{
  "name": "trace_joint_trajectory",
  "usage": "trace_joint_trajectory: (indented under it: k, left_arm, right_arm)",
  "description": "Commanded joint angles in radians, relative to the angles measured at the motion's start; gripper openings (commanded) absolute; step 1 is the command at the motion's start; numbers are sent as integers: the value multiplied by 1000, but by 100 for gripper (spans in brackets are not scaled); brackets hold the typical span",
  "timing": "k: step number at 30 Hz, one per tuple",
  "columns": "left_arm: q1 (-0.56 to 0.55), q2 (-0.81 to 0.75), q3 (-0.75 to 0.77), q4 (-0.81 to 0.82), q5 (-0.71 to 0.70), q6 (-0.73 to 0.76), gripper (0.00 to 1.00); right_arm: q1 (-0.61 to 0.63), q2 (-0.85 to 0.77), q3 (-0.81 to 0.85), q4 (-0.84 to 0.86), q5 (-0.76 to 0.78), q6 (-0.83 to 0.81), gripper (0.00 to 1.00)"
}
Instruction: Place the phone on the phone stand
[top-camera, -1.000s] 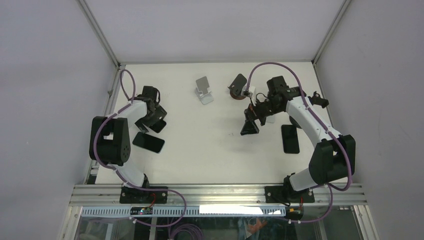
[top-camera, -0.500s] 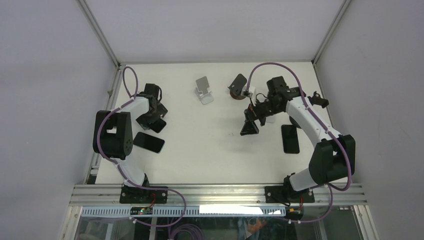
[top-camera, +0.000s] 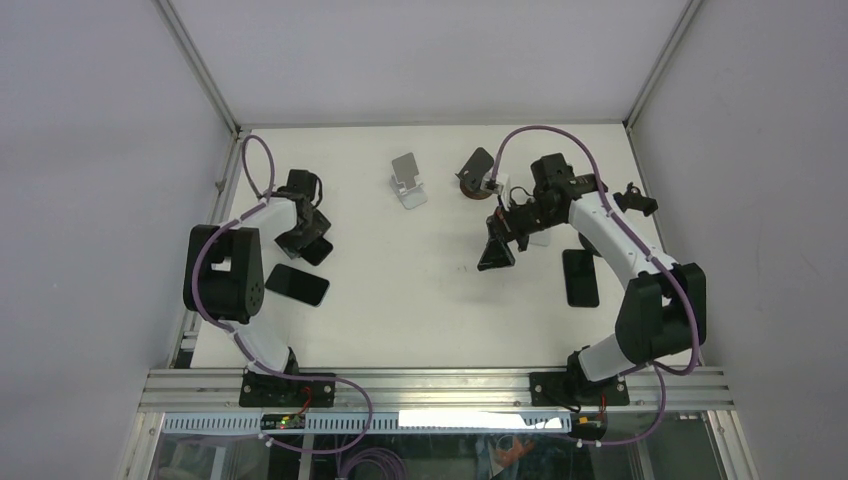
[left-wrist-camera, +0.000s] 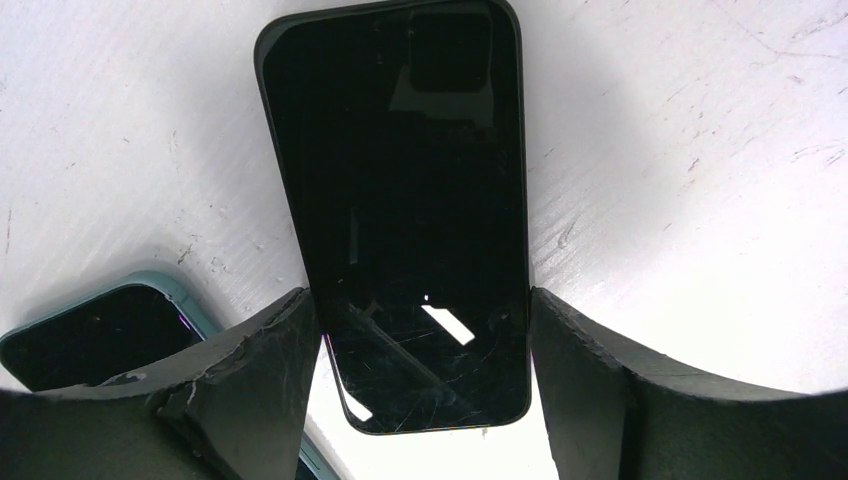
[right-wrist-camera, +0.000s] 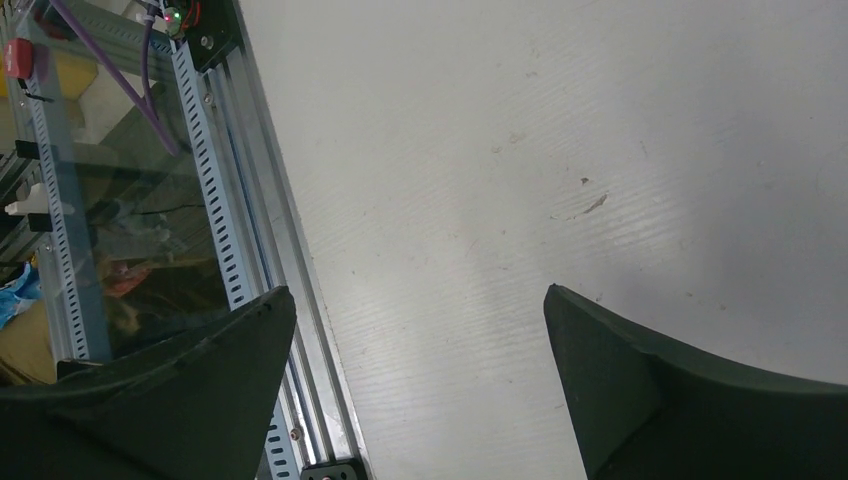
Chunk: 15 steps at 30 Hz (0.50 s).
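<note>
The left gripper clamps the black phone by its long edges; the right gripper stands with fingers wide apart above the table.

White arm links, black joints, purple cables; black wedge-shaped end effector fingers.

Top cam: high, behind the arm bases, looks down on the whole bench. L wrist cam: v. close, facing down at phone within left pincer, prob. also seen from top. R wrist cam: low over bench, toward near rail.
</note>
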Motion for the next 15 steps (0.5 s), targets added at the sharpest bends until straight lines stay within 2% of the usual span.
trace_joint_trajectory:
  k: [1, 4, 9, 15]
  left_arm:
    - [1, 3, -78, 43, 147, -18, 41]
    - [-39, -32, -105, 82, 193, -5, 35]
    - [-180, -89, -110, 100, 210, 17, 28]
    - [-370, -147, -155, 168, 240, -9, 26]
  right_arm:
    - [17, 12, -24, 138, -40, 153, 99]
    - [33, 24, -66, 256, -41, 294, 99]
    - [48, 54, -107, 420, -71, 458, 99]
    - [48, 55, -197, 639, -87, 669, 99]
